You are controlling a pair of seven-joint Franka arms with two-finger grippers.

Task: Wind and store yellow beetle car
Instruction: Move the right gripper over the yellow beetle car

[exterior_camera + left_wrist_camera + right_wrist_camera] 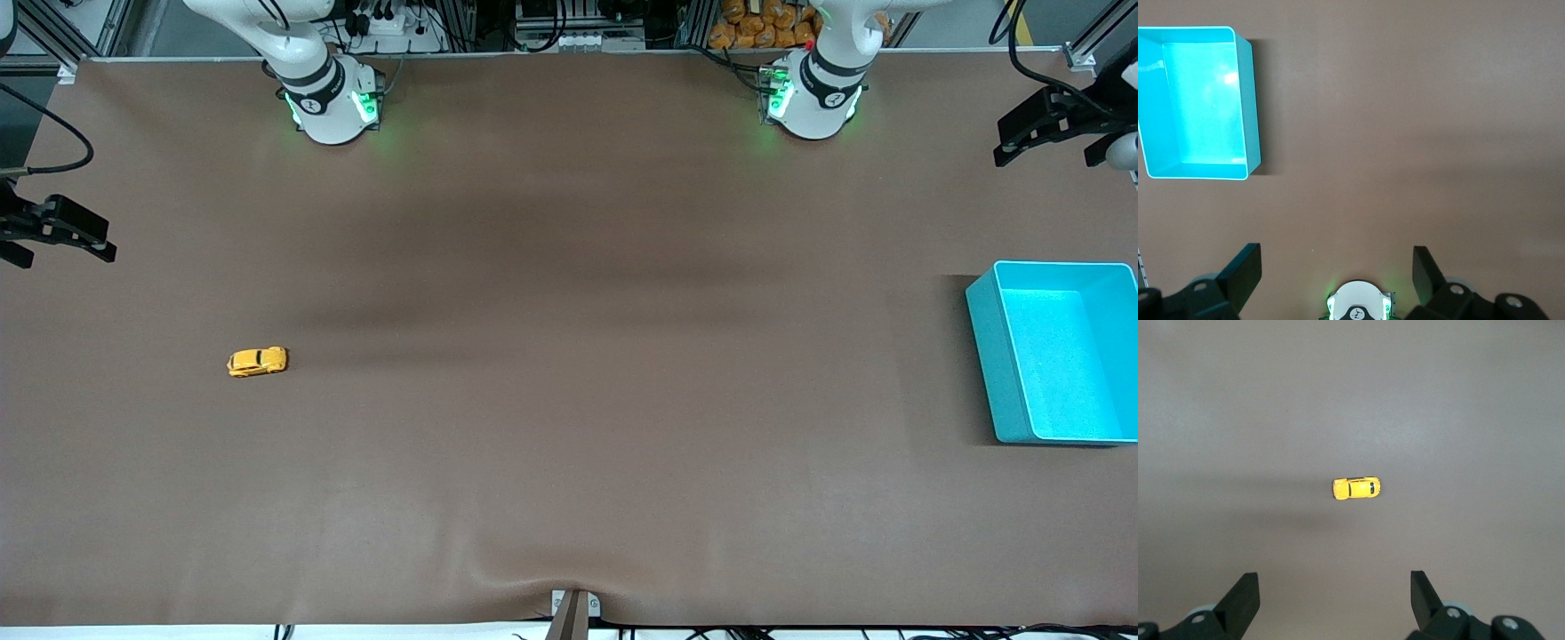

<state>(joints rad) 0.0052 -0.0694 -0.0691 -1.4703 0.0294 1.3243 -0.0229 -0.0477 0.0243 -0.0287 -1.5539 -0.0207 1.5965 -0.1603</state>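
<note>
The yellow beetle car [257,362] stands on its wheels on the brown table, toward the right arm's end. It also shows in the right wrist view [1356,488], small and well below the camera. My right gripper [1335,581] is open and empty, high over the table's end by the car; it shows at the edge of the front view [67,233]. My left gripper [1337,257] is open and empty, high over the left arm's end of the table [1045,124]. The teal bin [996,356] is empty.
The teal bin also shows in the left wrist view [1251,107], at the left arm's end of the table. The brown mat [569,356] covers the whole table, with a small wrinkle at its edge nearest the front camera. The arm bases [333,107] stand along the opposite edge.
</note>
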